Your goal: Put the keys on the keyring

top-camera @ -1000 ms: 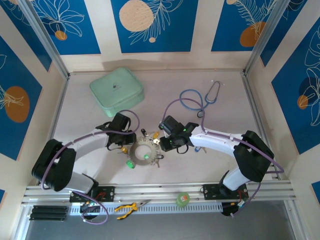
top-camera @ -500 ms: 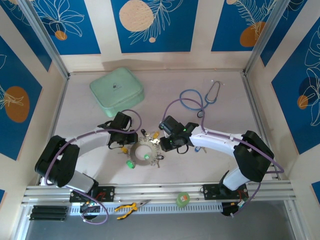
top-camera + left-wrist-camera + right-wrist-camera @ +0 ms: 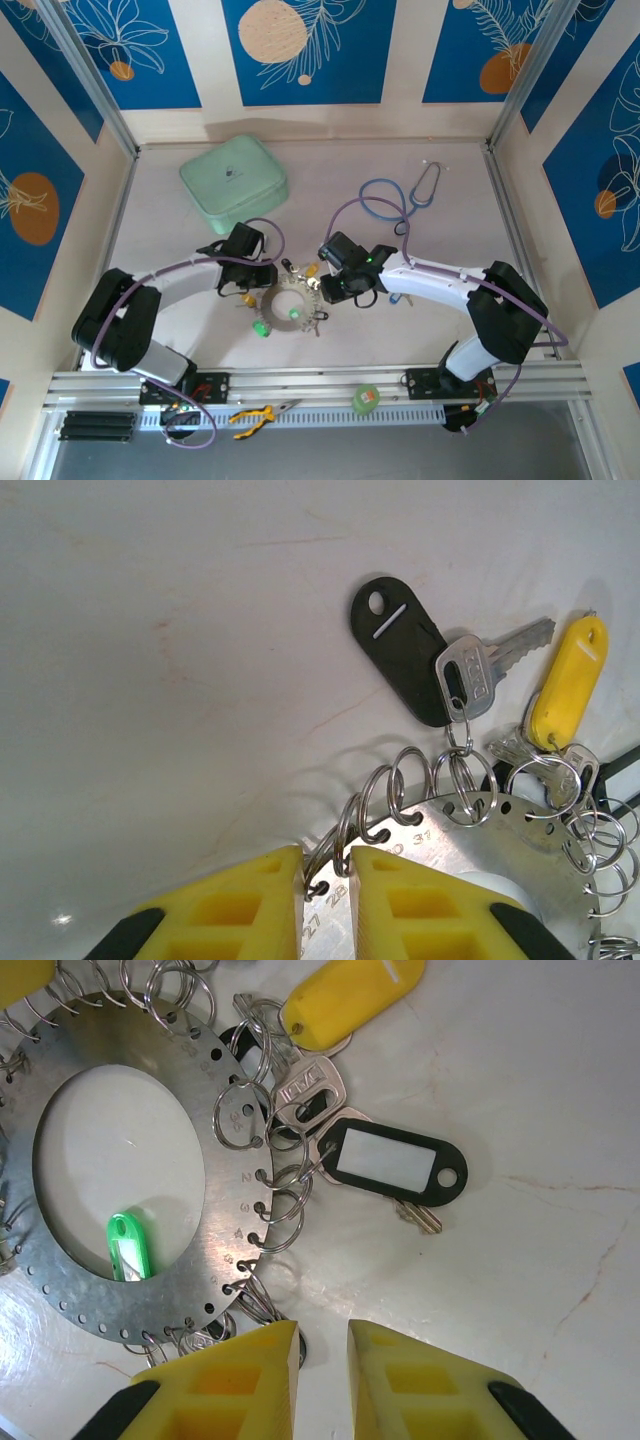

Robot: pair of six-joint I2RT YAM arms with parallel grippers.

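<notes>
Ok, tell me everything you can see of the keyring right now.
The keyring is a silvery metal disc with a wide round hole, lying flat on the pale table. Small holes with stamped numbers run round its rim, many carrying wire split rings. Keys with a black tag and a yellow tag hang from those; a green tag lies across its inner edge. Yellow fingers of the left gripper straddle one split ring at its rim; the right gripper sits beside its edge.

Flat silvery keyring, perforated rim carrying small split rings, lies at frame left; black-tagged key and yellow-tagged key lie against its right edge; green tag inside its hole.
</notes>
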